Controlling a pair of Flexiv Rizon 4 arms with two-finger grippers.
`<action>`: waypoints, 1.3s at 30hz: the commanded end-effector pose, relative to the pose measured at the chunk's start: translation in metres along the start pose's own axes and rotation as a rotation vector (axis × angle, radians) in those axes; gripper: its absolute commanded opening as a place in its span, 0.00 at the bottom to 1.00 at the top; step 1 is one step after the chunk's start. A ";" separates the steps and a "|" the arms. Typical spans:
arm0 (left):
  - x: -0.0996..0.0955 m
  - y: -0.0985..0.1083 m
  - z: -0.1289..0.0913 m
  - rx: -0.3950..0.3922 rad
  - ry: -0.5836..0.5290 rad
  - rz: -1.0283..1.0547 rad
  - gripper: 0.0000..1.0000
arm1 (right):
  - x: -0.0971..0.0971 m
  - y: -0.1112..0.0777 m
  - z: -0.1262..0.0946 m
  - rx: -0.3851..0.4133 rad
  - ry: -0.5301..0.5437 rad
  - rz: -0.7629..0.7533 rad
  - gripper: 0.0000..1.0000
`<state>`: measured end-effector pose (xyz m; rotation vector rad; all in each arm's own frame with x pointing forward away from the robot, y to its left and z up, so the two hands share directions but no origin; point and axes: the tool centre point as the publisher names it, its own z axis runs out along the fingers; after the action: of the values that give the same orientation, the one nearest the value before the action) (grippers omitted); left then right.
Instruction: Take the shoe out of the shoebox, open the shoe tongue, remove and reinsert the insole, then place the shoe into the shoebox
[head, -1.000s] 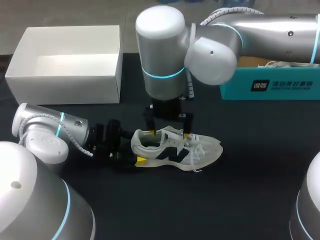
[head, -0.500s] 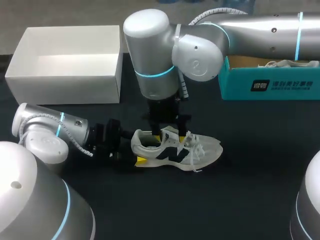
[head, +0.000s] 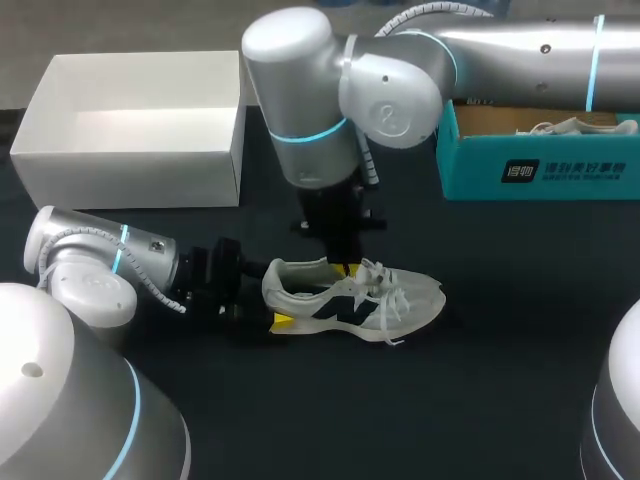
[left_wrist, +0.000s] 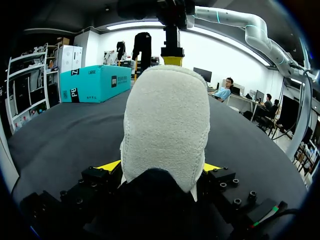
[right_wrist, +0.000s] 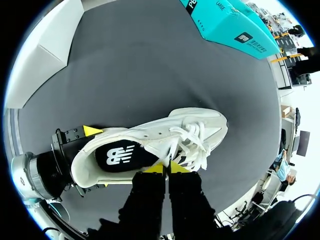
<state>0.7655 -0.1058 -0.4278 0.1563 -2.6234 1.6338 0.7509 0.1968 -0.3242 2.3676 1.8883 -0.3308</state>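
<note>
Work surface: a table (head: 520, 380) covered edge to edge with a matte black cloth, lying flat and smooth. Even overhead light falls across the cloth, leaving only soft shadows.

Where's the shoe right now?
The shoe lies on the table, centre of the head view, toe rightward, heel in the left gripper, right gripper at its far side.

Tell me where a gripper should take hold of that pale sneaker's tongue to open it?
Probably pinch the tongue's free upper edge, coming down from above. The cream lace-up sneaker stands upright on its sole, opening upward, and the left gripper clamps its heel from behind.
</note>
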 end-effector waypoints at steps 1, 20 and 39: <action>0.000 0.004 0.001 -0.001 0.000 -0.001 0.00 | -0.005 -0.003 -0.001 -0.011 0.000 0.096 0.00; 0.000 0.004 0.001 -0.001 0.000 -0.001 0.00 | -0.079 -0.011 0.013 0.007 -0.005 0.253 0.00; 0.000 0.004 0.001 -0.001 0.000 -0.001 0.00 | -0.101 0.004 0.076 0.096 0.028 0.299 0.00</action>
<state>0.7654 -0.1059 -0.4277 0.1560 -2.6233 1.6340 0.7280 0.0865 -0.3613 2.5904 1.6715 -0.3895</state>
